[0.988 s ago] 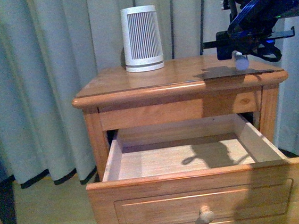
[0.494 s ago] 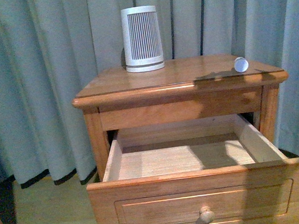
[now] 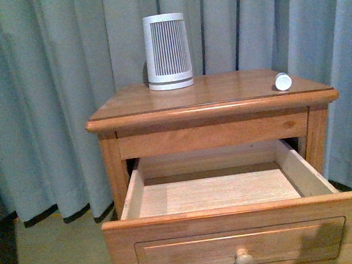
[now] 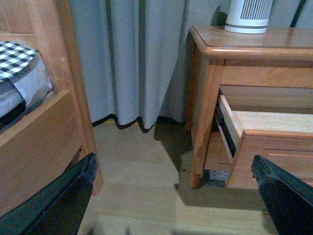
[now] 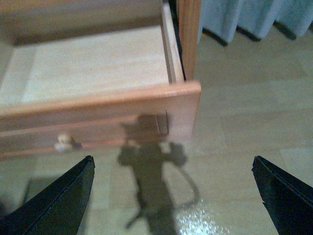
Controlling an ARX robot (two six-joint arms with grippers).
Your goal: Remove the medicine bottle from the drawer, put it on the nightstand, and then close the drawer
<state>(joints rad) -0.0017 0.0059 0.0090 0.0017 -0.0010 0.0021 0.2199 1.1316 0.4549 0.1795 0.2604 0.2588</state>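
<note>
The tiny white medicine bottle [image 3: 283, 81] lies on its side near the right edge of the nightstand [image 3: 222, 92] top. The upper drawer [image 3: 236, 226] is pulled out wide, its pale inside bare, its round knob [image 3: 243, 259] at the front. No arm shows in the front view. My left gripper [image 4: 178, 196] is open, high above the floor to the left of the nightstand [image 4: 210, 73]. My right gripper [image 5: 176, 196] is open over the floor in front of the drawer's right front corner [image 5: 186, 105], nothing between its fingers.
A large white ribbed cylinder [image 3: 167, 51] stands at the back of the nightstand top. Grey curtains [image 3: 45, 89] hang behind. A wooden bed frame [image 4: 49, 122] with checked bedding stands to the left of the nightstand, with light wood floor [image 4: 137, 161] between them.
The right arm, which hovered over the bottle at the nightstand's right edge, has gone up and out of the front view. The bottle stays on the top. The view has shifted slightly.
</note>
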